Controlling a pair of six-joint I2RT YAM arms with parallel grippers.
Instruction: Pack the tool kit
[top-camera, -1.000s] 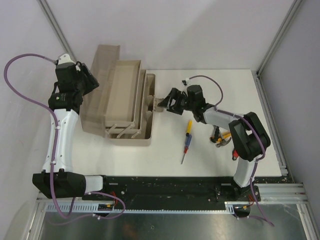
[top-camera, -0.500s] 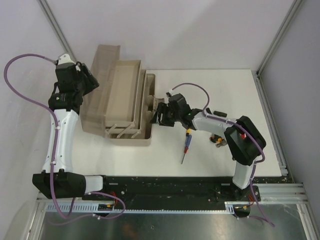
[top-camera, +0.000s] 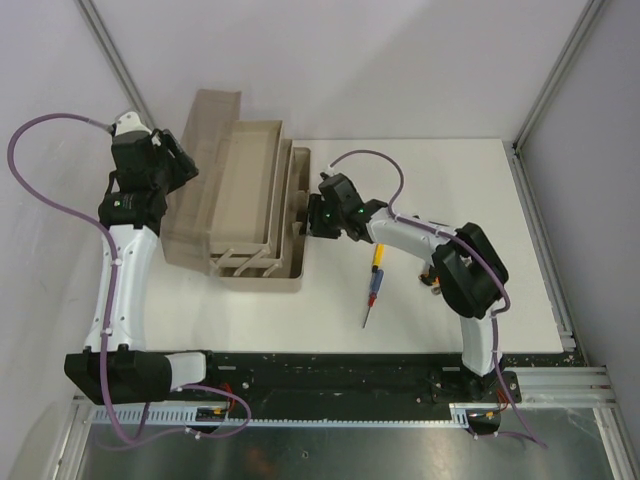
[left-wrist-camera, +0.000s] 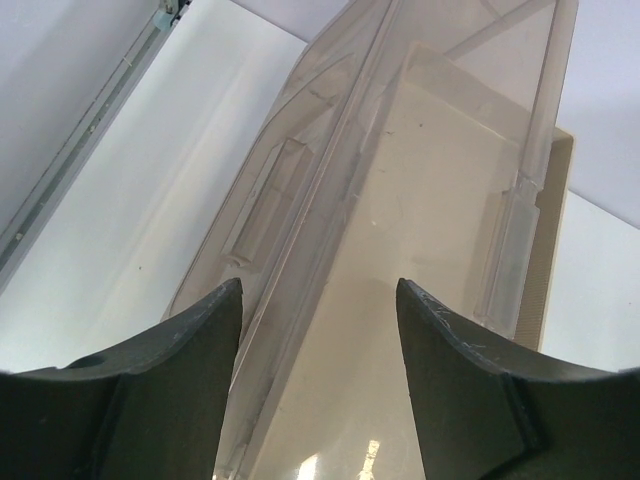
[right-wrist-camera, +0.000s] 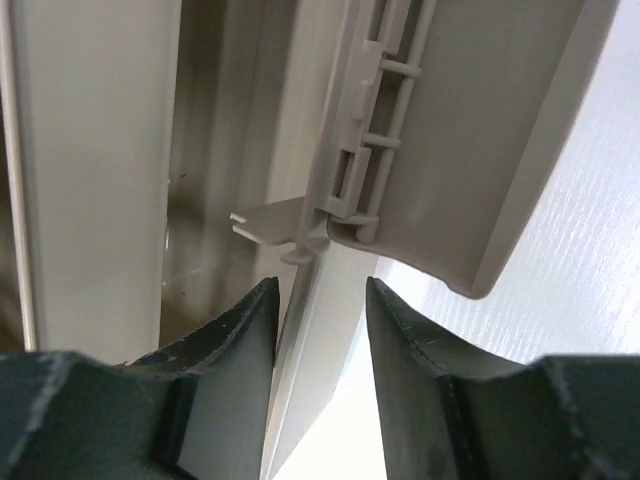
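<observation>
The beige toolbox (top-camera: 262, 278) stands open at the table's left, its trays (top-camera: 248, 180) folded out and its translucent lid (top-camera: 196, 195) tipped back to the left. My left gripper (top-camera: 170, 165) is open at the lid; in the left wrist view the lid's rim (left-wrist-camera: 330, 190) runs between the spread fingers (left-wrist-camera: 200, 350). My right gripper (top-camera: 314, 216) is open at the box's right wall. In the right wrist view its fingers (right-wrist-camera: 400, 340) straddle that wall (right-wrist-camera: 320, 330) just below the latch (right-wrist-camera: 350, 170). The yellow-red-blue screwdriver (top-camera: 373, 285) lies on the table. The hammer is out of view.
A bit of the yellow-handled pliers (top-camera: 434, 282) shows behind my right arm's elbow. The white table (top-camera: 440, 170) ends at metal frame rails on the right (top-camera: 545, 240) and a black rail in front (top-camera: 330, 365). Grey walls stand behind and to the sides.
My right gripper has moved left across the table, from beside the latch to straddling the toolbox's right wall. The left arm has barely shifted at the lid.
</observation>
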